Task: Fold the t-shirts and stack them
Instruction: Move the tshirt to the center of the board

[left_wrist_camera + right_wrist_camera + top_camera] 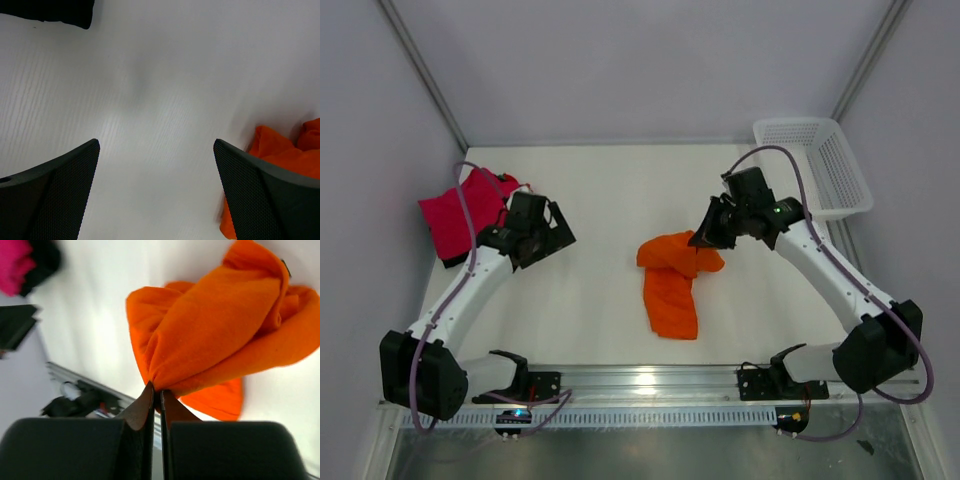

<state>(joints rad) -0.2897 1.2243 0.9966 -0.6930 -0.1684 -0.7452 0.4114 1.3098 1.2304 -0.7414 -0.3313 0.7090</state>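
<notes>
Orange t-shirt (672, 285) hangs partly lifted over the middle of the white table (610, 190), its upper edge bunched where the right pincer (156, 392) is closed tight on a fold of it. The left pincer (156, 145) hangs wide apart over bare table, holding nothing, near the magenta t-shirt (450, 220) at the far left edge. A black t-shirt (60, 12) lies under that one, mostly hidden. A white mesh basket (820, 165) sits at the far right corner. Pale walls and 2 grey frame posts (425, 75) close the space. The right wrist view shows the far cloths only as blurs.
</notes>
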